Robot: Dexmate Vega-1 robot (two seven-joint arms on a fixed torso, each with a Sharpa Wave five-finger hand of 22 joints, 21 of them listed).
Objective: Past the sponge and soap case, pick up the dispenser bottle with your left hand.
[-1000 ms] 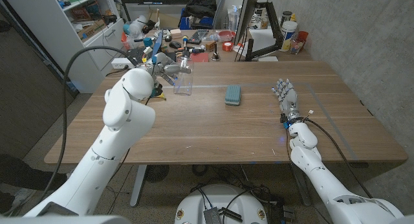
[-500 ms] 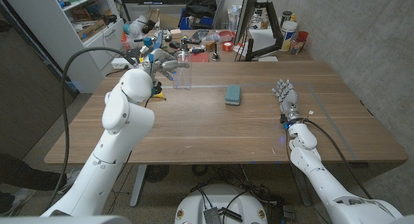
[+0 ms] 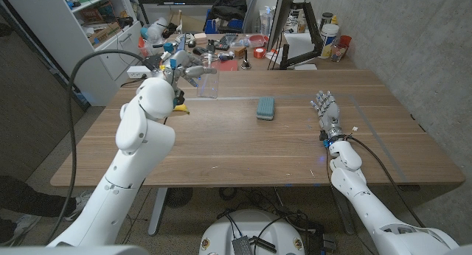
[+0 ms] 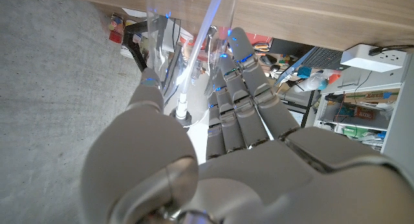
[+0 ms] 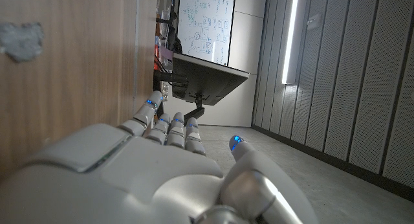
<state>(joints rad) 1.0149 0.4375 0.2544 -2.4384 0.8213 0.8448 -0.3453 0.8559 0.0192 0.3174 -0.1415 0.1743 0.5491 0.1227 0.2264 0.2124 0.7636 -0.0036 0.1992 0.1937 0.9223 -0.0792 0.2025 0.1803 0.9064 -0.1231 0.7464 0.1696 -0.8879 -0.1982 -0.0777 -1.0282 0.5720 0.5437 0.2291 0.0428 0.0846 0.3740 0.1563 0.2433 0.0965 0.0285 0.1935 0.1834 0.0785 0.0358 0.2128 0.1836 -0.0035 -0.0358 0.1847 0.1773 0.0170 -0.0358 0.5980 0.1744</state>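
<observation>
The clear dispenser bottle (image 3: 209,79) hangs above the table's far left part, gripped by my left hand (image 3: 188,72). In the left wrist view the transparent bottle (image 4: 191,36) with its tube sits between the thumb and the fingers (image 4: 242,88) of my left hand (image 4: 226,120). A teal sponge (image 3: 265,107) lies on the wooden table (image 3: 243,148) nearer the middle. A small yellow thing (image 3: 180,107) peeks out beside my left arm; I cannot tell what it is. My right hand (image 3: 326,111) stands on its edge at the right, holding nothing, fingers apart (image 5: 165,130).
Clutter of tools and bottles (image 3: 221,45) crowds the table's far edge. A black stand (image 3: 295,52) and containers (image 3: 332,41) are at the back right. A white shelf (image 3: 96,23) stands at the left.
My left hand has raised the bottle slightly higher. The sponge and my right hand have stayed put.
</observation>
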